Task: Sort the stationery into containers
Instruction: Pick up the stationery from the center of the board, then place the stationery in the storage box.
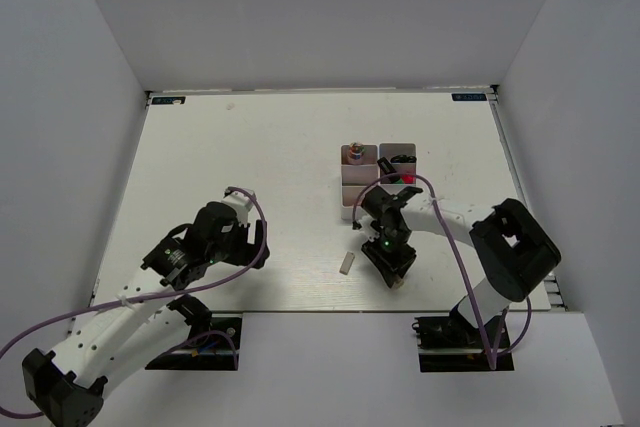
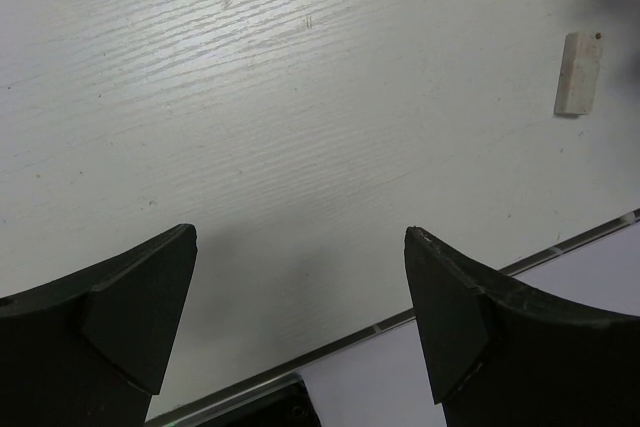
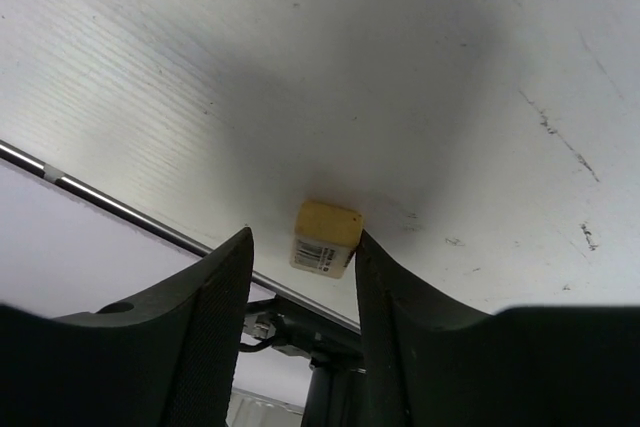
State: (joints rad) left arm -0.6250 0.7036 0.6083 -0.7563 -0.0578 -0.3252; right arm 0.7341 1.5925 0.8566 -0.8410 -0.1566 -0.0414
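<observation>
Stationery check, right side first: the tan eraser [image 3: 327, 230] sat on the table [image 1: 250, 147] close to the near edge, between the fingers of the right gripper [image 3: 303, 239]. That gripper was partly open and straddled the eraser without clamping it. One finger looked to be against the eraser, and I saw a clear gap on the other side. The eraser's printed label faced the wrist camera. It seemed to rest on the surface; I couldn't confirm any lift.

The cream stick [image 1: 347, 263] lay flat on the table just left of the right gripper, apart from it. It also showed at the upper right of the left wrist view.

The bins [image 1: 346, 197] stood beyond the right gripper, right of table centre. The far-left bin held a small greyish item [image 1: 355, 155]. The far-right bin held dark items [image 1: 400, 159] with a spot of red among them. The right arm [image 1: 510, 247] covered part of the near two bins, so I couldn't read what was in them.

The left gripper [image 2: 300, 237] was spread wide, gripping nothing, over bare table by the near edge on the left side. It was well apart from the cream stick.
</observation>
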